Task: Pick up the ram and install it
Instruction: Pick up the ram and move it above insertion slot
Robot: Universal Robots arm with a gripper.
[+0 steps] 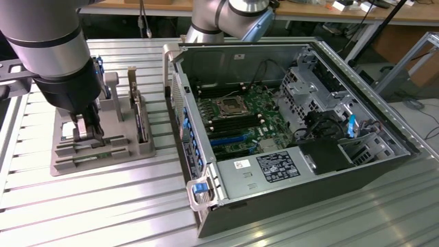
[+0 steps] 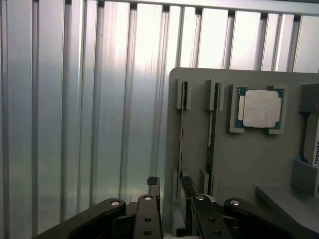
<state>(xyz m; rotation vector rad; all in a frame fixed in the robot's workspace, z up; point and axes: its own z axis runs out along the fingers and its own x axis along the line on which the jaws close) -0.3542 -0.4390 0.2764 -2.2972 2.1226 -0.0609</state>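
Observation:
Two rams stand on edge in slots of the grey holder tray [image 2: 249, 159]: one ram [image 2: 180, 134] lies nearest my fingers, the other ram [image 2: 212, 129] a slot further over. My gripper [image 2: 170, 185] is open, low over the tray. Its dark fingertips [image 2: 153, 186] straddle the near end of the first stick, with a gap showing only on the left. In the exterior view the gripper [image 1: 88, 135] hangs over the front part of the tray [image 1: 137, 152], at the exterior view's left. The open computer case [image 1: 288, 128] with its green motherboard [image 1: 240, 116] lies to the right.
On the tray also sit a square silver processor [image 2: 260, 108] and a hard drive [image 2: 314, 144]; upright parts [image 1: 141, 113] stand at its far side. The case's side wall [image 1: 180, 118] rises between the tray and the motherboard. The table is ribbed aluminium [image 1: 103, 206].

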